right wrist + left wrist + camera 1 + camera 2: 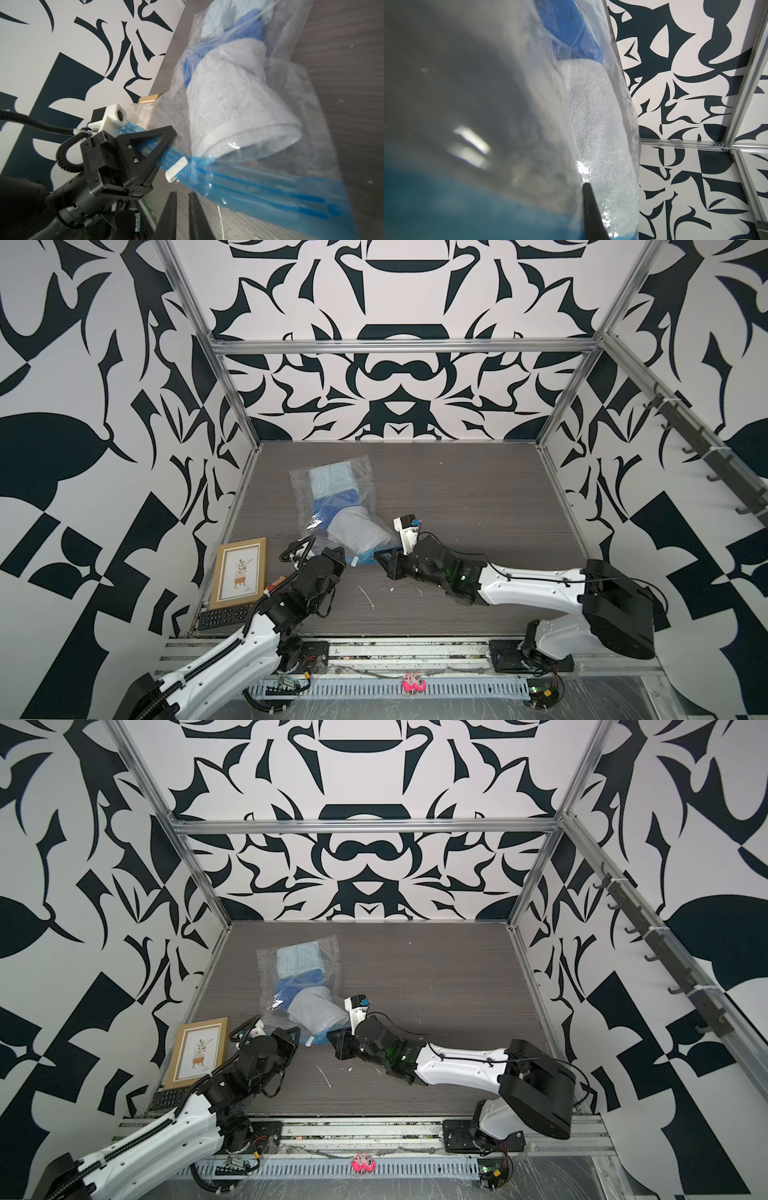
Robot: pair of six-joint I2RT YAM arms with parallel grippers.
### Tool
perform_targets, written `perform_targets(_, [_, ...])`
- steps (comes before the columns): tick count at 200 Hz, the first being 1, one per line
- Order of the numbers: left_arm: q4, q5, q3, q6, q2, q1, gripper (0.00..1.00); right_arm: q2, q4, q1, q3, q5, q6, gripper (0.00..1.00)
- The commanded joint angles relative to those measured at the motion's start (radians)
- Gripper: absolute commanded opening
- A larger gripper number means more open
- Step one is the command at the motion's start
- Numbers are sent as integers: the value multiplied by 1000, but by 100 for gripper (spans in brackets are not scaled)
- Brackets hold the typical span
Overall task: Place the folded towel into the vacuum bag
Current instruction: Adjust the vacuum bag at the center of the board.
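Towel status: the grey towel (357, 526) looks to be inside the vacuum bag (362, 475). The bag lies flat on the table (478, 497), left of centre in both top views, with a dark blue cloth (334, 502) deeper in. The towel's rolled end sits just short of the blue zip strip (259, 182) at lower right of the right wrist view, so I'd call this nearly done, not done.

The left gripper (166, 139) is pinching that strip at the bag's mouth. The right gripper (182, 194) has its fingers slightly apart and closing, with nothing between them, just beside the strip.

My take: use the pinch as the anchor and nudge the towel deeper with the right fingers closed, low and slow. That plastic looks slippery, so push along the bag, not sideways, or the whole thing will probably slide.
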Motion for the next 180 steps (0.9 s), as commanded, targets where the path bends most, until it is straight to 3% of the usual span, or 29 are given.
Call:
perform_targets(1, [0, 18, 40, 11, -7, 2, 0, -56, -86, 5, 3, 53, -113, 3])
perform_targets(56, [19, 32, 51, 11, 30, 3, 0, -57, -82, 34, 0, 30, -133, 0])
perform_targets(84, [15, 32, 57, 14, 31, 3, 0, -32, -39, 57, -20, 33, -99, 6])
perform_targets(109, [13, 35, 62, 16, 31, 3, 0, 2, 11, 63, -42, 37, -71, 0])
perform_targets(180, [19, 81, 89, 28, 54, 3, 0, 91, 125, 63, -27, 111, -31, 0])
